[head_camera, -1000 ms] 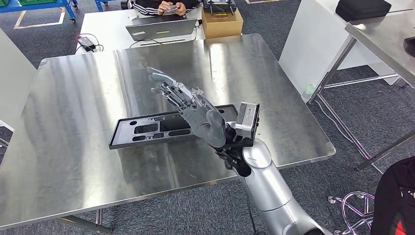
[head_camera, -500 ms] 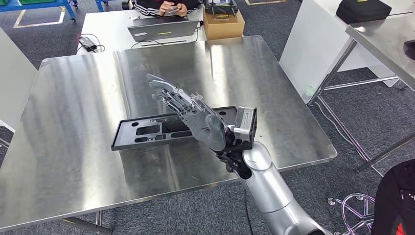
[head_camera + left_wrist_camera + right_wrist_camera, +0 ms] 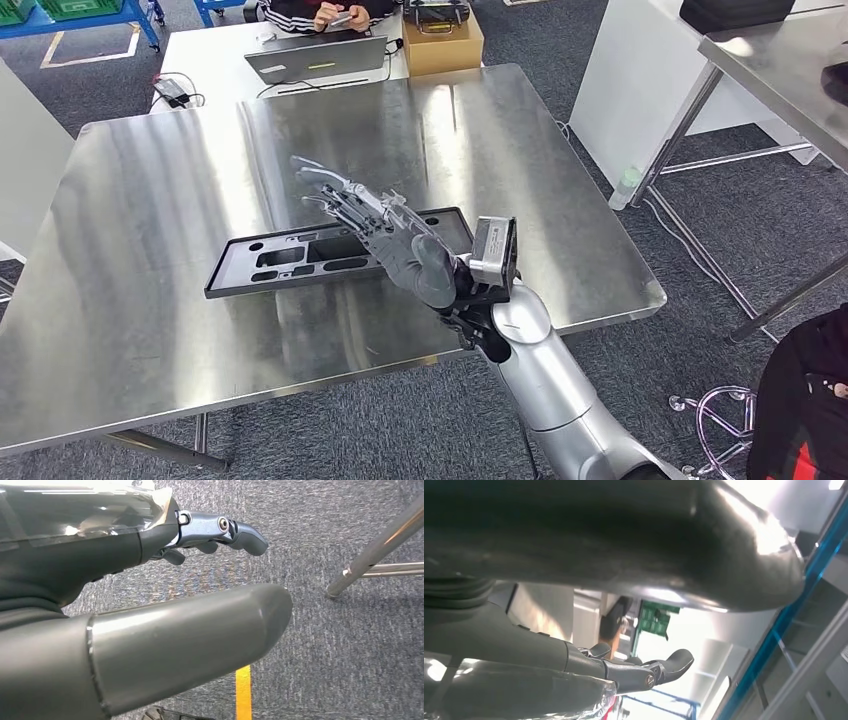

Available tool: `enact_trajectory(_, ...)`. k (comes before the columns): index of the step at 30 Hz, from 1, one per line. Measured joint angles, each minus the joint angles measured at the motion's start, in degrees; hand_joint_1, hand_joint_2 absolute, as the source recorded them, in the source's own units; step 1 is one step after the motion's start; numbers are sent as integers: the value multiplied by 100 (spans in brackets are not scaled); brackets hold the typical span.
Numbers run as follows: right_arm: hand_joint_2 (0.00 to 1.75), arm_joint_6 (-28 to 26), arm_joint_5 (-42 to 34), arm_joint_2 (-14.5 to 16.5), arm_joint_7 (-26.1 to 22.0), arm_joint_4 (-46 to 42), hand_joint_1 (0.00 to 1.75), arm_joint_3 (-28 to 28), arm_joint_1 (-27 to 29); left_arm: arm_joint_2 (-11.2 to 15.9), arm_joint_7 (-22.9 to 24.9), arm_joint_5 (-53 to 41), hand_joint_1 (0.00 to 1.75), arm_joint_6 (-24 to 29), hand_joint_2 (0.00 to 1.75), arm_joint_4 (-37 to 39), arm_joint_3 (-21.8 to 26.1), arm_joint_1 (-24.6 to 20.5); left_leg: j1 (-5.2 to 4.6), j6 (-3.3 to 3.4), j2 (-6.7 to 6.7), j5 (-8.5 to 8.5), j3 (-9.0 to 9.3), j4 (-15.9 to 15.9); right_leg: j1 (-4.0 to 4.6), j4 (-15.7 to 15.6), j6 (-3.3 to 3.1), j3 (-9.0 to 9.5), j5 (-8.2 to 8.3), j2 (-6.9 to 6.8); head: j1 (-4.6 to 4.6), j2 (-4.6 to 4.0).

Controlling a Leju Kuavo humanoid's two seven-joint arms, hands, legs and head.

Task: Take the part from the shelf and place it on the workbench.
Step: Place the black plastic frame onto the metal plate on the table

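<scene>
The part [image 3: 300, 262], a long black tray-like piece with cut-outs, lies flat on the steel workbench [image 3: 150, 200], toward its near half. The right hand [image 3: 385, 235] hovers above the part's right end with fingers spread wide, holding nothing. The left hand [image 3: 150, 595] hangs over grey carpet, fingers loosely extended and holding nothing.

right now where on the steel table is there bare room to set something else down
Bare steel lies on the workbench left of the black part, and across the far half toward the laptop. The middle is crowded: the right hand hovers open over the part's right end.
</scene>
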Motion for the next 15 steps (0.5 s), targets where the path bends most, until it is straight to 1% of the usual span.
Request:
enact_trajectory(1,0,4,0,-1,-4,4,0,14,-1,2,-1,-1,0,-1,0,0,0,-2,6,7,1,140,208,-274,0,1,15,-29,29,1,0,0)
enact_trajectory(2,0,7,-1,0,-9,5,0,22,-8,5,-2,-2,0,-1,0,-1,0,-8,15,17,1,294,506,-710,2,5,37,-49,56,2,0,0)
enact_trajectory(3,0,10,-2,0,-17,5,0,27,-16,8,-2,-3,0,-2,0,-1,0,-17,14,30,-6,411,777,-1113,12,7,68,-65,84,5,0,0)
enact_trajectory(4,0,14,-4,-1,-24,6,0,29,-30,8,-3,-5,0,-5,0,-1,0,-26,5,54,-18,493,963,-1404,22,7,104,-73,112,4,7,0)
enact_trajectory(5,0,17,-8,-3,-32,6,0,33,-45,6,-3,-9,0,-9,0,-1,0,-34,-9,79,-29,522,1053,-1564,31,10,145,-80,141,3,10,0)
enact_trajectory(7,0,23,-18,-14,-40,10,0,43,-68,1,-2,-28,0,-19,0,-1,0,-40,-43,152,-40,579,1002,-1582,49,-11,236,-90,217,1,24,0)
enact_trajectory(8,0,27,-27,-26,-43,15,0,47,-77,-9,-1,-42,0,-23,0,-1,0,-45,-43,193,-26,620,970,-1602,48,4,268,-124,217,3,22,0)
enact_trajectory(9,0,30,-37,-43,-43,21,0,49,-86,-18,2,-55,0,-27,0,-1,0,-55,-40,251,-14,680,924,-1616,54,85,270,-189,138,5,28,0)
enact_trajectory(10,0,32,-49,-65,-44,31,0,49,-94,-27,6,-67,0,-33,0,-1,0,-67,-35,301,-1,749,865,-1633,61,286,246,-288,-31,7,33,0)
enact_trajectory(11,0,33,-61,-91,-45,42,0,49,-100,-36,9,-84,0,-40,0,-2,0,-80,-37,338,11,812,796,-1636,52,614,201,-421,-278,8,39,0)
enact_trajectory(12,0,33,-72,-116,-45,54,0,48,-100,-36,12,-102,0,-51,0,-2,0,-91,-48,366,14,871,717,-1634,57,1014,166,-551,-527,9,47,0)
enact_trajectory(13,0,31,-81,-143,-45,67,0,48,-93,-37,14,-125,0,-62,0,-2,0,-97,-61,376,22,929,639,-1631,56,1401,165,-648,-710,9,49,0)
enact_trajectory(14,0,21,-88,-170,-48,80,0,48,-81,-39,14,-151,0,-73,0,-2,-1,-101,-75,383,28,985,563,-1628,57,1655,191,-671,-794,9,49,0)
enact_trajectory(15,0,4,-91,-197,-52,89,0,46,-65,-40,15,-173,0,-81,0,-2,-2,-106,-88,385,32,1039,493,-1624,62,1699,233,-584,-776,9,48,0)
